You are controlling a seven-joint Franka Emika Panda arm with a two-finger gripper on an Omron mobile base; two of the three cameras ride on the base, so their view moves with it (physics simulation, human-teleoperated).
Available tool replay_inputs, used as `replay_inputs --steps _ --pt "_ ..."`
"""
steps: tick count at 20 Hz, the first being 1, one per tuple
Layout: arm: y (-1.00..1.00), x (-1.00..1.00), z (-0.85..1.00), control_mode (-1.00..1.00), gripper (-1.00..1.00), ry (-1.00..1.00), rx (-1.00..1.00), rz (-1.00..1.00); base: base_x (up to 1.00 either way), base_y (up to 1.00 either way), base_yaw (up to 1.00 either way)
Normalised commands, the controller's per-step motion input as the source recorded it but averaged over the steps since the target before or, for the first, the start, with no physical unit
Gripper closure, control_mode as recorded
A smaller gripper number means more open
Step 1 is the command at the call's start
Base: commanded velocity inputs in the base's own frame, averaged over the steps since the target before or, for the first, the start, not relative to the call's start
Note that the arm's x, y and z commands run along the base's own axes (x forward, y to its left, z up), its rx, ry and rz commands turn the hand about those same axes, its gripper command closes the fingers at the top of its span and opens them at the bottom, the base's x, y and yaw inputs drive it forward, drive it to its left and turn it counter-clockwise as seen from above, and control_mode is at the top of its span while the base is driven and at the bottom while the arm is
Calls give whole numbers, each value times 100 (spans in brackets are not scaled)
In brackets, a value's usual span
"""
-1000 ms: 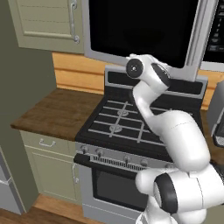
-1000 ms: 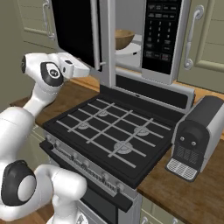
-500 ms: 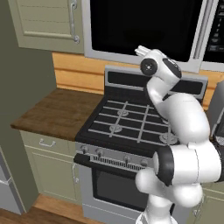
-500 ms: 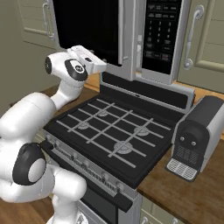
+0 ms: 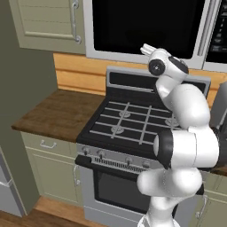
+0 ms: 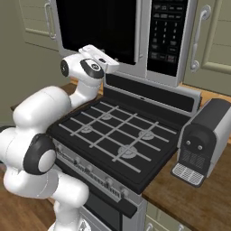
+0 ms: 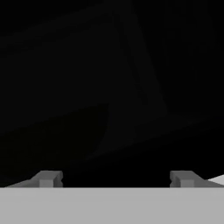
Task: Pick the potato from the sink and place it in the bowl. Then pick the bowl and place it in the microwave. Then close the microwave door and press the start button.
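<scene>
Microwave door (image 6: 97, 27) shut; arm raised, claw (image 7: 116, 178) spread wide, empty, pressed near its black window.

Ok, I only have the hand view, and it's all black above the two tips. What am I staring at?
Observer: The glossy black window of the microwave door. The jaws stand open and empty at its lower edge.
Operator: Is the door shut?
Observer: In the right base view it looks flush with the button panel, with no gap that I can see.
Operator: Where's that panel from me?
Observer: To the right of the door, past its silver frame. The stove lies below the arm.
</scene>
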Motion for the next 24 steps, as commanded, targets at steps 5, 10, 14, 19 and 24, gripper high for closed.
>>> replay_inputs --steps 5,10,14,19,24 --pt "-9 76 -1 -100 -100 8 0 1 0 0 0" --pt "0 -81 48 -100 -100 0 0 6 0 0 0" --pt "8 -90 68 -100 -100 3 -4 8 0 0 0" --pt "12 -86 67 -100 100 20 -7 11 0 0 0" --pt "0 -91 43 -100 100 19 -8 12 0 0 0"
